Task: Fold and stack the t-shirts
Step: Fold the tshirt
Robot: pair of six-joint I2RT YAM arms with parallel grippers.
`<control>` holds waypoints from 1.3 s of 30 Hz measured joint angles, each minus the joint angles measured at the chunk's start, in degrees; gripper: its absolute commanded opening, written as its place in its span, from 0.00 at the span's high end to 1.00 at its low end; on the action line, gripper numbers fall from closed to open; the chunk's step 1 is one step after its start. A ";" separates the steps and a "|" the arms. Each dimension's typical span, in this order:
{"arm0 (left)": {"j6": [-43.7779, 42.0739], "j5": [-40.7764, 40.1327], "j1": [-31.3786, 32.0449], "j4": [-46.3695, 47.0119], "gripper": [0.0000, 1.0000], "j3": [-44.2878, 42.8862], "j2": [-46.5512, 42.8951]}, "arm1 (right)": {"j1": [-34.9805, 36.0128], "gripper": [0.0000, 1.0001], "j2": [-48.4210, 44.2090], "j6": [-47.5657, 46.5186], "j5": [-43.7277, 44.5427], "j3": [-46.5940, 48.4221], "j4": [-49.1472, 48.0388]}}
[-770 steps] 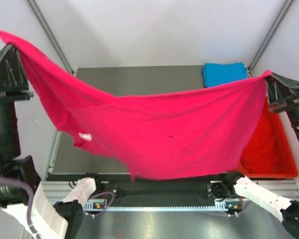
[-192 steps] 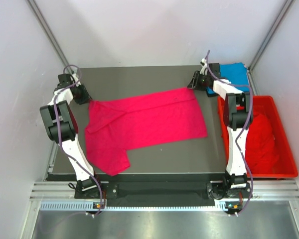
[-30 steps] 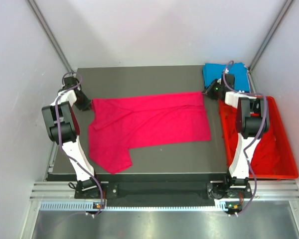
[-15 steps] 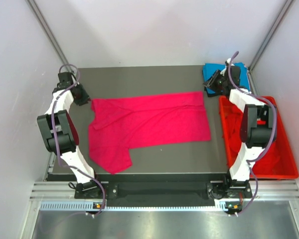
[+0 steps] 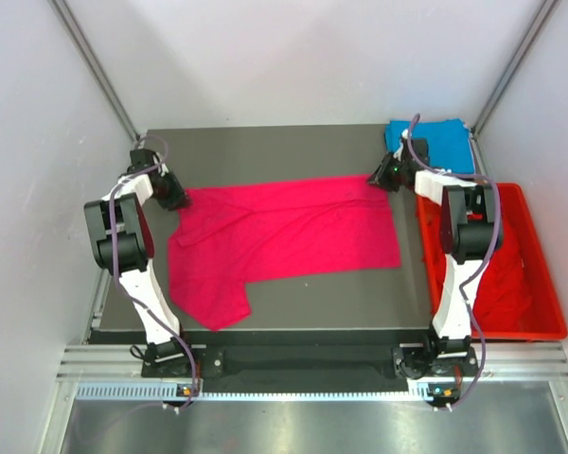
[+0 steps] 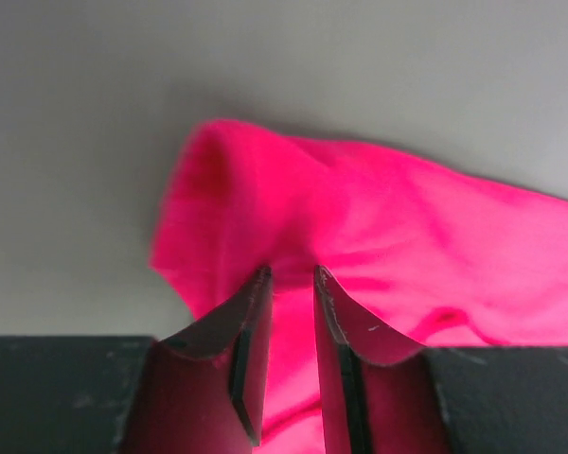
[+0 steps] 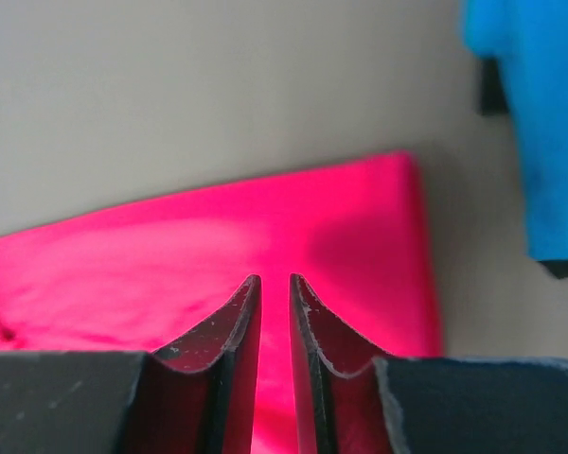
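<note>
L gripper (image 6: pixel 291 274) slit-wide at pink tee (image 6: pixel 407 227) corner, grip unclear; R gripper (image 7: pixel 273 280) narrowly apart over it.

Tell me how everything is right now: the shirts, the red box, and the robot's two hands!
pink t-shirt: spread out on the table.
blue t-shirt: folded, far right corner.
red t-shirts: heaped in the red crate.
red crate: upright, holding them.
left hand: at pink t-shirt's far left corner, fingers nearly together, grip unclear.
right hand: at its far right corner, fingers nearly together, grip unclear.
</note>
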State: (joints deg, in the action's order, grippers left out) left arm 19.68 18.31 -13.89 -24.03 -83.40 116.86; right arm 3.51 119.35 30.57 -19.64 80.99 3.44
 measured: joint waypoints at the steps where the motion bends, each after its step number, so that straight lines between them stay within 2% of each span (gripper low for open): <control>1: 0.20 -1.29 -0.07 -0.63 0.72 -0.17 1.18 | -0.17 0.81 1.25 0.00 0.59 0.17 0.59; 9: 2.71 -8.48 -0.04 -0.90 0.72 0.00 0.61 | -0.94 0.82 3.19 0.46 4.63 2.45 3.19; 15: 2.25 -11.08 -0.07 -3.48 0.66 -1.38 0.37 | -0.70 0.81 3.13 0.07 5.22 2.71 3.48; 18: 1.03 -12.13 -0.46 -6.05 0.61 -2.60 0.20 | -0.24 0.76 2.64 -0.48 5.42 2.71 4.04; 22: -0.44 -12.37 -0.74 -9.11 0.60 -2.64 -2.03 | 0.35 0.71 0.33 -1.01 6.08 2.71 6.78; 25: -2.43 -12.07 0.13 -10.27 0.61 -1.49 -6.08 | 1.38 0.63 -2.71 -1.16 6.45 2.64 7.98; 30: -7.21 -10.43 7.52 -8.83 0.59 7.04 -17.66 | 5.33 0.53 -11.63 -1.22 6.60 -2.25 7.21; 31: -8.24 -10.21 10.32 -8.55 0.59 9.16 -20.15 | 6.34 0.46 -13.57 -1.14 6.56 -3.96 6.67; 33: -10.36 -10.16 15.23 -7.17 0.58 12.44 -23.37 | 8.20 0.38 -17.03 -0.70 6.14 -7.28 5.81; 36: -13.75 -8.70 21.22 -5.60 0.55 15.50 -24.87 | 10.86 0.33 -21.14 -0.22 5.42 -12.79 3.89; 39: -16.70 -10.08 21.70 -4.68 0.53 17.16 -24.00 | 12.31 0.32 -23.21 0.50 4.70 -17.44 2.03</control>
State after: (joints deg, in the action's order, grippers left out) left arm 2.98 8.23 7.81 -28.71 -66.24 92.86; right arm 15.81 96.14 31.07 -14.94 63.55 5.48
